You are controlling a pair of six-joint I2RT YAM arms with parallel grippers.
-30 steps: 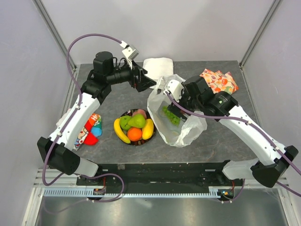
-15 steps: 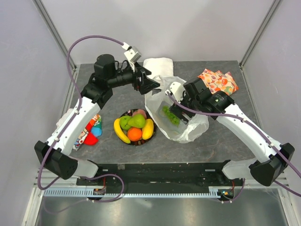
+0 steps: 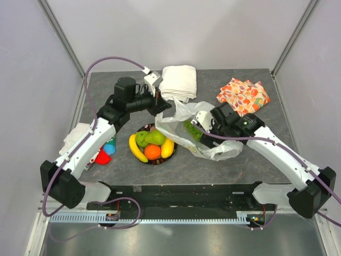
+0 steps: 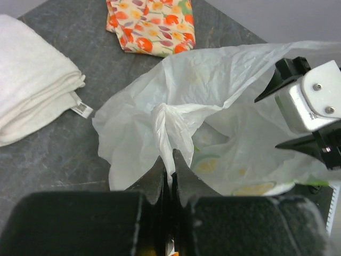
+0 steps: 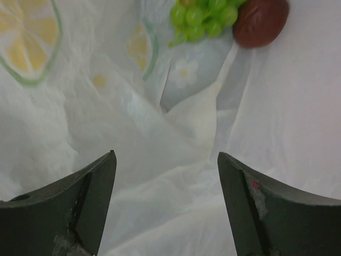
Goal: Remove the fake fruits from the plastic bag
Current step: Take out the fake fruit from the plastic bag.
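Left gripper [image 4: 170,178] pinches a twisted handle of the plastic bag [image 4: 229,101], holding the mouth up mid-table. Right gripper [image 5: 165,160] looks to be inside it, jaws spread, short of the green grapes [image 5: 205,15] and dark red fruit [image 5: 261,21]. Film is thin, limp and slippery. Fruits are light and glossy and will roll. Grab the grapes across the cluster.

Lit bright and even from overhead, soft all over, no hard glare on the grey table [image 3: 208,80]. Sharp edge to edge in the top view, faint shadows only. Just ahead of the left claw [image 4: 170,168]: crisp on the plastic bag [image 4: 224,101], nearly blown white (creases readable all the same). Behind the tips, dark and blurred. Ahead of the right claw [image 5: 165,156]: glowing, backlit film, softly focused; fingers [image 5: 80,208] shadowed, grainy; grapes [image 5: 202,15] at the far edge slightly soft.
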